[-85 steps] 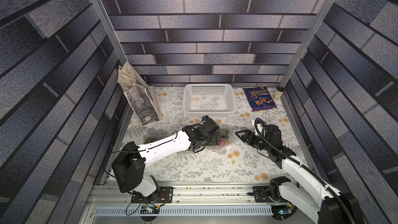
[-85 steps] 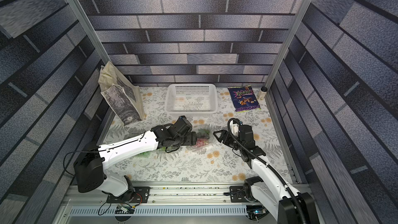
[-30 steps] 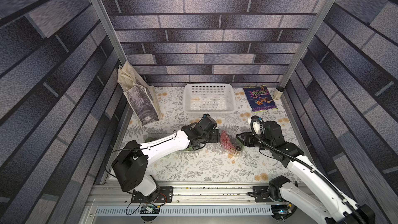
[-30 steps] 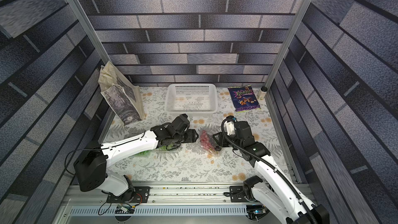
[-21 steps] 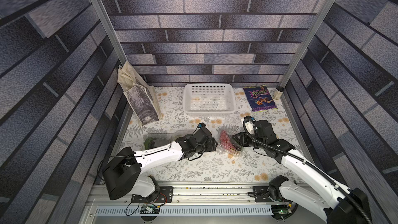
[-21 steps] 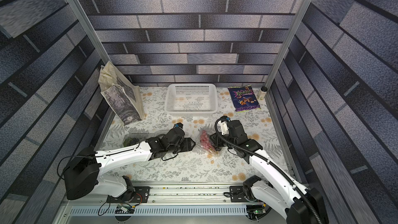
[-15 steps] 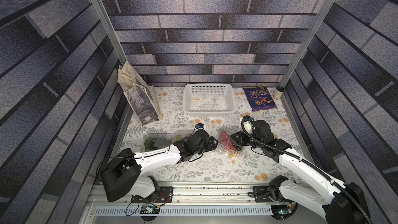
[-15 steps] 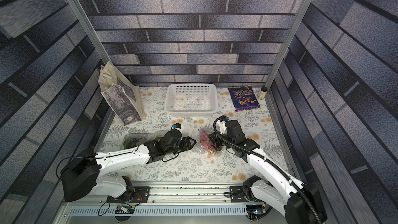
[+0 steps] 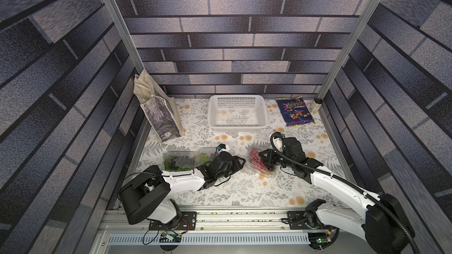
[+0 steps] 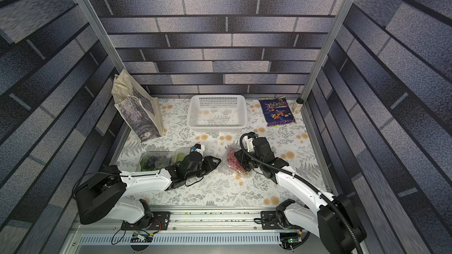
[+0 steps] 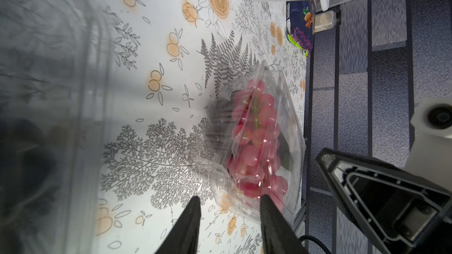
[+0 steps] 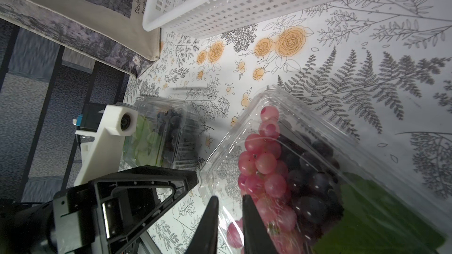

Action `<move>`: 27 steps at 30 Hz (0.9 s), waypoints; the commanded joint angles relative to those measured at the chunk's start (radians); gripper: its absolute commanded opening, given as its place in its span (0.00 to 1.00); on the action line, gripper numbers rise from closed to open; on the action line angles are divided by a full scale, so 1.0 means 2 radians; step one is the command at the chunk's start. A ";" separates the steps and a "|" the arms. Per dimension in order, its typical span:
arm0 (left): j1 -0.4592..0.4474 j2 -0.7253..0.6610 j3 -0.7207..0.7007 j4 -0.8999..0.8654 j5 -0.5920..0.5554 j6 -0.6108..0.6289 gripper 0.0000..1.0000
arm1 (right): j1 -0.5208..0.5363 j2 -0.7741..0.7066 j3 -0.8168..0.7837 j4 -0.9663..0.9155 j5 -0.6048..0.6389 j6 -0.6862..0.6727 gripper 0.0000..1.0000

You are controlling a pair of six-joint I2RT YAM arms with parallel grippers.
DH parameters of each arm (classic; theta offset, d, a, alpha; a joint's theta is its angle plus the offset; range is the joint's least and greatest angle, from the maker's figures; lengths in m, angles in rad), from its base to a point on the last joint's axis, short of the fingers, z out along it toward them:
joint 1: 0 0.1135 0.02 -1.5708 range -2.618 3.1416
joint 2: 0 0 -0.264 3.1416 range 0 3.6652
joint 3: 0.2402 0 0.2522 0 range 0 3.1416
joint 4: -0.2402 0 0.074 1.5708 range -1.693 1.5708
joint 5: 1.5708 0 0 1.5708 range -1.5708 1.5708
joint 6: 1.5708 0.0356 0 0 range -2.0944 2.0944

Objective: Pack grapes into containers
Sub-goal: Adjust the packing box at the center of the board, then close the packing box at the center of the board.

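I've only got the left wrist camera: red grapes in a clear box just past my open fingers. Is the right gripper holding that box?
Observer: It doesn't look so. In the right wrist view the right gripper has its fingers close together, above the red-grape box, with nothing between them.
Operator: Where are the other boxes?
Observer: In both top views two lie side by side, on the far side of the left gripper from that box: the green-and-dark box and the half-hidden box.
Operator: Anything in the basket?
Observer: In a top view, no grapes show in the white basket.
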 commanded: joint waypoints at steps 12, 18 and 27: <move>0.008 0.069 -0.008 0.081 0.017 -0.045 0.34 | 0.005 0.014 0.002 0.023 -0.006 0.010 0.21; 0.007 0.072 -0.011 0.087 0.018 -0.050 0.34 | 0.005 0.011 0.003 0.022 -0.006 0.010 0.20; 0.004 0.086 0.028 0.054 0.035 -0.035 0.35 | 0.006 -0.015 0.012 -0.010 0.012 0.000 0.21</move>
